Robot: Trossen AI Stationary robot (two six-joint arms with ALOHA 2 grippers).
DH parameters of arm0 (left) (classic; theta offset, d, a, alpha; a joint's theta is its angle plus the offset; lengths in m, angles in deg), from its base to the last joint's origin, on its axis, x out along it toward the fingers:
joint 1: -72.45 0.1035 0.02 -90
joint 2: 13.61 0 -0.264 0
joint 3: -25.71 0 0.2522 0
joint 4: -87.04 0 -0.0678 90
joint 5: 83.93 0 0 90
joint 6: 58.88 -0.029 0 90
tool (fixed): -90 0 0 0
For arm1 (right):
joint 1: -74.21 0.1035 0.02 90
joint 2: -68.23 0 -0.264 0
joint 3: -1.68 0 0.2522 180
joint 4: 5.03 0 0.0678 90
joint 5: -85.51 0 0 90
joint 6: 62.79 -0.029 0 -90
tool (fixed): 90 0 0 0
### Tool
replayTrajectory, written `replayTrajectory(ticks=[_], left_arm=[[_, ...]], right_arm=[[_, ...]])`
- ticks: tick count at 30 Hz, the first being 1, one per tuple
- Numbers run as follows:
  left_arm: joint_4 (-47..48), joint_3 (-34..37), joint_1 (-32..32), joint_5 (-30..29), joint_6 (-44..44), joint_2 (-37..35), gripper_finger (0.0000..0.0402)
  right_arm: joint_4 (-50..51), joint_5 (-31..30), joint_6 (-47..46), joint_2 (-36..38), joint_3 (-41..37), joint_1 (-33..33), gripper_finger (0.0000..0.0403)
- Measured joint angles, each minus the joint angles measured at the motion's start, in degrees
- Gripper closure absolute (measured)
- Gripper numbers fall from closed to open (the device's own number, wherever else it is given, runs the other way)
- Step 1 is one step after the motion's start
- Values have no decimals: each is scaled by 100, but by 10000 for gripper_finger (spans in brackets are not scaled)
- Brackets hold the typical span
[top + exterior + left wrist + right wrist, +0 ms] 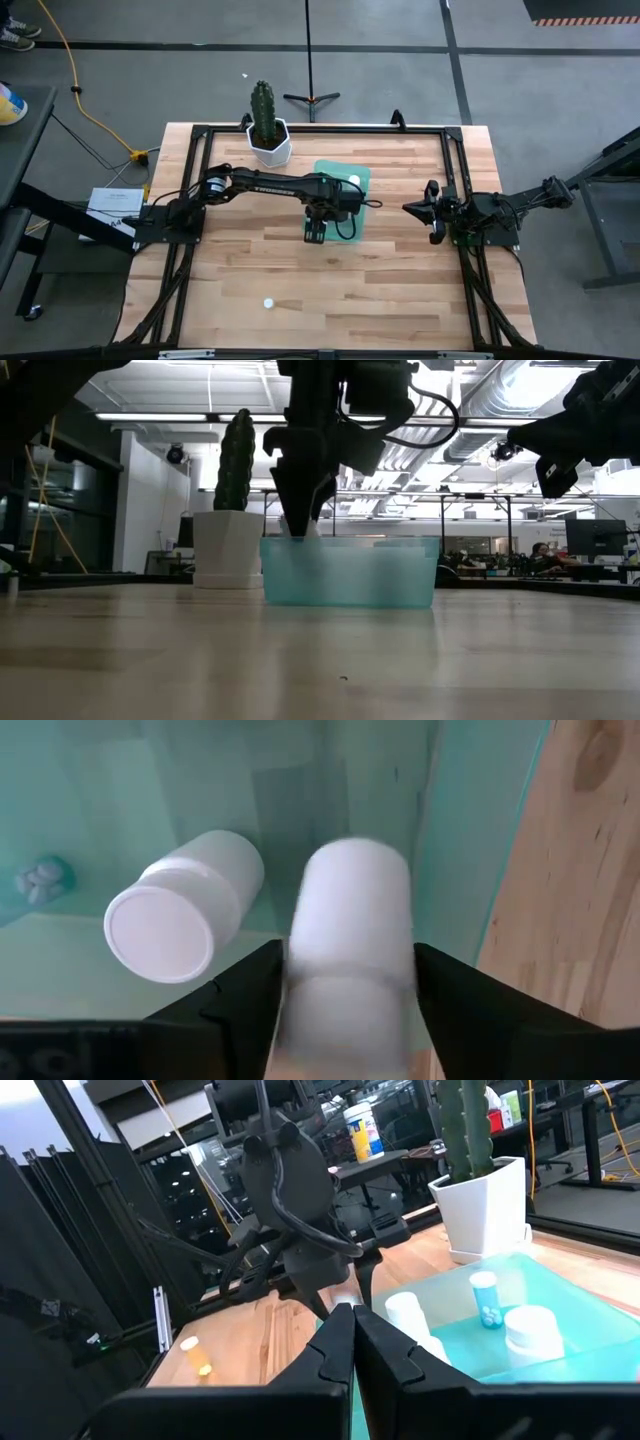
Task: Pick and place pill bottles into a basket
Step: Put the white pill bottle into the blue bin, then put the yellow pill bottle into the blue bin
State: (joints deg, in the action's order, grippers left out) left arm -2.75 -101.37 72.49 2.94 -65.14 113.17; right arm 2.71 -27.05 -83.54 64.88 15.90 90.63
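The teal-green tray [325,168] lies on the table right of the cactus pot; it also shows in the low view [380,575]. My left gripper [314,232] [348,970] hangs over the tray's near end, part open around a white pill bottle [350,910]. A second white bottle [180,920] lies on its side on the tray's floor. Another bottle [353,180] sits in the tray's far part. An orange bottle with a white cap [268,302] stands on the table near the front edge. My right gripper [432,212] [352,1342] is shut and empty above the table's right side. My left gripper has the white bottle's cap end [345,1010] between its two fingers, one finger on each side. The fingers point down into the tray from above [300,510]. The bottle's body reaches down past the fingertips, above the tray's floor, and shows blurred while the fingers show sharp.
A white hexagonal pot with a green cactus [268,138] stands just left of the tray's far end. A small blue-and-white thing [40,880] lies in the tray. A black frame [300,128] runs around the table's edges. Bare wood lies in front of the tray.
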Motion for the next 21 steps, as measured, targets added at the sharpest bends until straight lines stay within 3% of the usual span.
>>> replayTrajectory(ticks=[14, 21], left_arm=[[69, 0, -2, -41, 5, -21, 102], [949, -407, -42, 92, 264, -69, 107]], right_arm=[[0, 0, -20, 0, 1, 1, 402], [0, 0, -24, 0, 1, -1, 402]])
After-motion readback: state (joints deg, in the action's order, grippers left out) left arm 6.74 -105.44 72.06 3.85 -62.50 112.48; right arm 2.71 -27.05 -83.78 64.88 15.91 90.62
